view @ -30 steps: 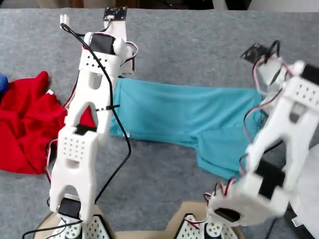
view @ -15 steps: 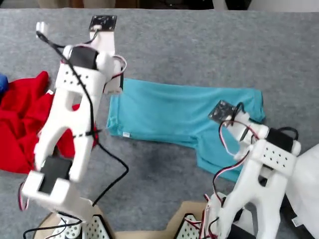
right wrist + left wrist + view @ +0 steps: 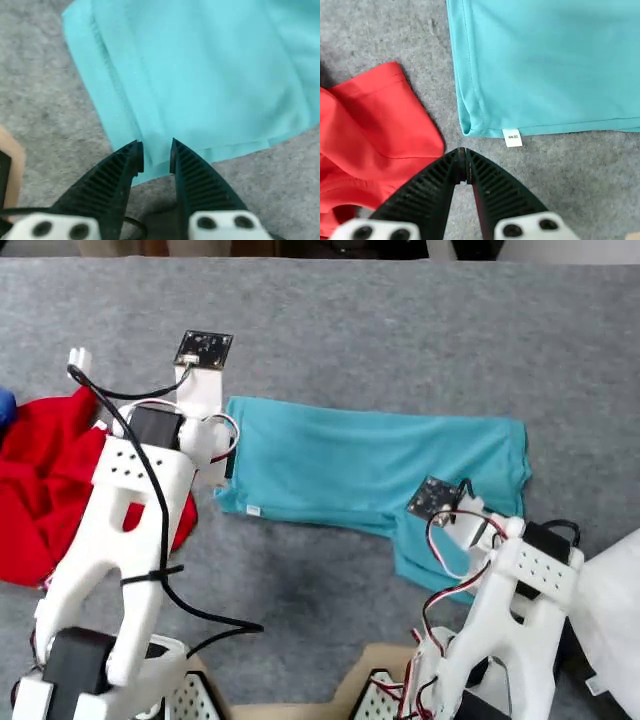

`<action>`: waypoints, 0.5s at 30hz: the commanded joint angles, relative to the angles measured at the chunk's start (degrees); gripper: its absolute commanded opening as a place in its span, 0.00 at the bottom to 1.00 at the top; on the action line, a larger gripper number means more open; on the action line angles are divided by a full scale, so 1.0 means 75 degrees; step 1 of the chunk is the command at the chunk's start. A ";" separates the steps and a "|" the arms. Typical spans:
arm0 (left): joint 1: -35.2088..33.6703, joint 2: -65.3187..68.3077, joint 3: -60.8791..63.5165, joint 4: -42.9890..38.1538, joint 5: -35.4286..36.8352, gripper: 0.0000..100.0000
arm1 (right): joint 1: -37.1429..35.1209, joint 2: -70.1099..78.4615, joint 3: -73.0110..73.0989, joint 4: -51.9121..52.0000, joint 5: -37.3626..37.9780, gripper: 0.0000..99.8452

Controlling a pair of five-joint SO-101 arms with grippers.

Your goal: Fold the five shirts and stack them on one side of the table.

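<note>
One bench (image 3: 400, 330), topped with grey felt-like fabric, evenly lit. Beyond its far edge, a dark strip (image 3: 330, 248) and a pale surface (image 3: 570, 248). At the near edge, one light wooden board (image 3: 390, 652).

robotics lab bench, grey felt table (image 3: 420, 330), wired white arm (image 3: 130, 510)
</note>
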 commanded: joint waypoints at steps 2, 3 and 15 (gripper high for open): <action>-0.0141 -0.0205 0.0012 -0.0176 -0.0023 0.02 | 0.0147 -0.0205 0.0322 -0.0586 0.0141 0.12; -0.0141 -0.0182 0.0012 -0.0176 -0.0023 0.02 | 0.0147 -0.0205 0.0451 -0.0774 0.0141 0.12; -0.0141 -0.0170 0.0012 -0.0176 -0.0047 0.02 | 0.0252 -0.0123 0.0779 -0.1477 0.0152 0.11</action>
